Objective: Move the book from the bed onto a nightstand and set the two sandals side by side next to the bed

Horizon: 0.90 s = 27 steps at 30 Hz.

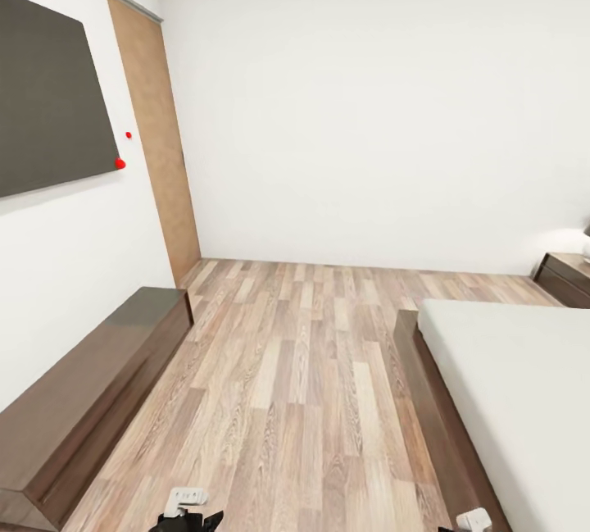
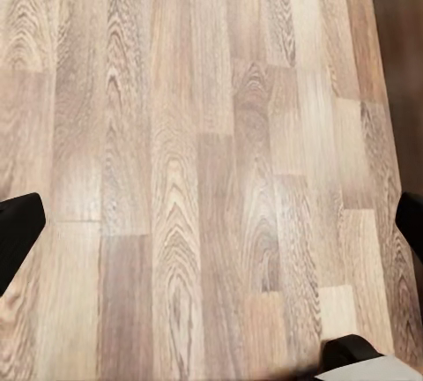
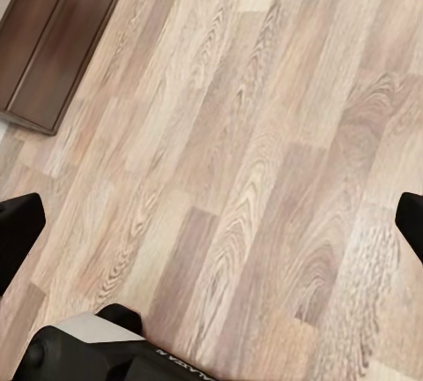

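The bed (image 1: 524, 384) lies at the right of the head view, its pale-grey mattress bare on the part I see, with a dark-brown frame (image 1: 426, 409) along its side. A reddish-brown nightstand (image 1: 565, 276) stands beyond it at the far right edge. The book and the two sandals are out of view. In the left wrist view my left gripper (image 2: 215, 227) hangs open over bare plank floor, its dark fingertips (image 2: 18, 231) far apart. My right gripper (image 3: 215, 229) is likewise open above the floor, holding nothing.
A long dark glossy bench unit (image 1: 90, 401) runs along the left wall under a dark wall panel (image 1: 49, 97). A wooden door (image 1: 156, 138) stands in the far left corner. Wood-plank floor (image 1: 295, 368) stretches between bench and bed. A dark wooden edge (image 3: 62, 37) shows in the right wrist view.
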### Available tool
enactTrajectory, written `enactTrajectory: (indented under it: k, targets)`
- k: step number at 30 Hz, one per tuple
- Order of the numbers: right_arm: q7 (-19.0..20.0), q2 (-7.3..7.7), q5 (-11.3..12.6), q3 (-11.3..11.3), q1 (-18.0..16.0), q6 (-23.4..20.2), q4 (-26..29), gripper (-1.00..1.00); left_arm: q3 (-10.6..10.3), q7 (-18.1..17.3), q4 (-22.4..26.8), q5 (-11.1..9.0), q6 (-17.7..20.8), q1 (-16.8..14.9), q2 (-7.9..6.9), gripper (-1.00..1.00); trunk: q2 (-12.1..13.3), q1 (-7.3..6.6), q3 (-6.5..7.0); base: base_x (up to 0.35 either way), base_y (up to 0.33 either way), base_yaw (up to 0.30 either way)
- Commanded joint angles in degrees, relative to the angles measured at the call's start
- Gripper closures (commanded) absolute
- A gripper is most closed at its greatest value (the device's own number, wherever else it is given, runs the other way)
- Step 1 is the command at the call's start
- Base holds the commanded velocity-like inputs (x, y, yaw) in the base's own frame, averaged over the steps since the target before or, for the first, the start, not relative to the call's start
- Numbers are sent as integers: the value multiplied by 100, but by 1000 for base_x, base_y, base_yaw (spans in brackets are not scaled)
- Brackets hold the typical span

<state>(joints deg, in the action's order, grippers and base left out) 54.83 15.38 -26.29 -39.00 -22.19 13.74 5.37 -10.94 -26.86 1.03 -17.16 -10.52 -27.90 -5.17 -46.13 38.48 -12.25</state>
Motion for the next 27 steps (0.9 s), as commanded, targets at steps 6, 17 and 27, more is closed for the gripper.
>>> enactTrajectory:
  k: [6, 17, 27]
  targets:
    - [11, -6, -61, -46, -5, 32, -1, -100, -49, -17, -6, -50, -20, -5, -1, -100, -5, 4, -8, 319, 148, 0]
    - [11, -17, -61, -43, -5, 32, -1, -100, -49, -13, -6, -50, -20, -5, -1, -100, -5, 4, -8, 319, 145, 0]
    - [11, -17, -61, -45, -5, 32, -1, -100, -49, -12, -6, -50, -20, -5, -1, -100, -5, 4, -8, 319, 142, 0]
